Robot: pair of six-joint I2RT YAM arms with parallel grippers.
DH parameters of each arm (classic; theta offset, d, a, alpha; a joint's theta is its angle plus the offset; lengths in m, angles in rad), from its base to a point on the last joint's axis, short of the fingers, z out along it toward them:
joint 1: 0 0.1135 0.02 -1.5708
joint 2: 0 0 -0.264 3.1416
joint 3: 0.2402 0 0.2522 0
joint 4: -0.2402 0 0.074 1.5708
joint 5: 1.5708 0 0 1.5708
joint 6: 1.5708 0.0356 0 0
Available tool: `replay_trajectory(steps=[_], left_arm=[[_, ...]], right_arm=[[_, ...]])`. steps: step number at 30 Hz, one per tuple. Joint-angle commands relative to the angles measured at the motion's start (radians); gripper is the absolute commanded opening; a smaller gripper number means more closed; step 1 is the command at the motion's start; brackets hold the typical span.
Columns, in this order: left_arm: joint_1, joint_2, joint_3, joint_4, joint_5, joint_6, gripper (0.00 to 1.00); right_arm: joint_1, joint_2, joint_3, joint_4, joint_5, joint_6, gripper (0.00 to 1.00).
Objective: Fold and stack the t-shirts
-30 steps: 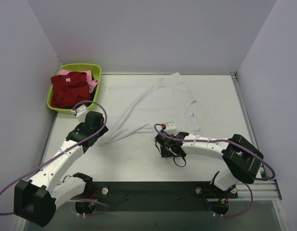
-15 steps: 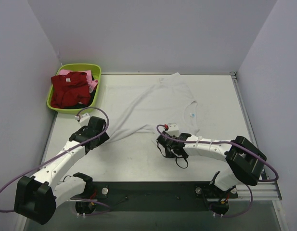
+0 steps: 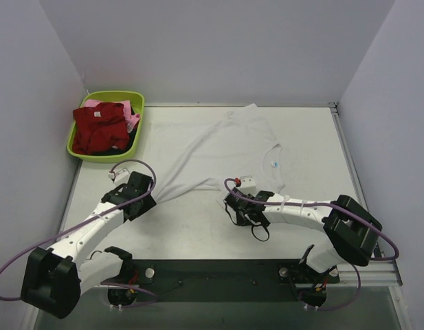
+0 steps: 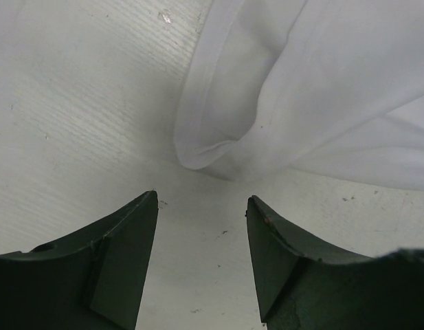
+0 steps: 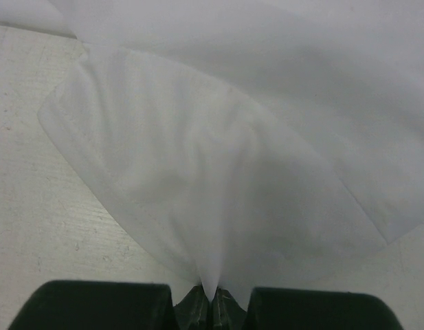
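Observation:
A large white t-shirt (image 3: 222,148) lies crumpled across the middle of the table, a small blue neck label (image 3: 276,164) showing on it. My right gripper (image 5: 213,297) is shut on a pinch of the white t-shirt (image 5: 218,172) at its near edge. My left gripper (image 4: 201,206) stands open just short of a rolled corner of the white t-shirt (image 4: 266,117), with bare table between its fingers. A dark red t-shirt (image 3: 100,127) and a pink t-shirt (image 3: 132,122) are piled in the lime-green basin (image 3: 132,96) at the back left.
Grey walls close the table on three sides. A metal rail (image 3: 352,172) runs along the right edge. The arms' bases sit on a dark plate (image 3: 212,278) at the near edge.
The right gripper closed on the near edge of the white shirt. The left gripper moved lower and back toward the near edge, by the shirt's left corner, still open.

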Motion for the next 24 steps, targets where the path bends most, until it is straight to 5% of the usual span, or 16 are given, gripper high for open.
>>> replay_trajectory(steps=[1,24], left_arm=[[-0.007,0.037,-0.029,0.040,-0.007,-0.027,0.64],[0.004,0.211,0.039,0.140,-0.167,-0.017,0.64]], right_arm=[[0.008,-0.017,-0.035,-0.029,0.006,0.007,0.00],[0.008,0.003,-0.063,0.020,-0.027,0.002,0.00]])
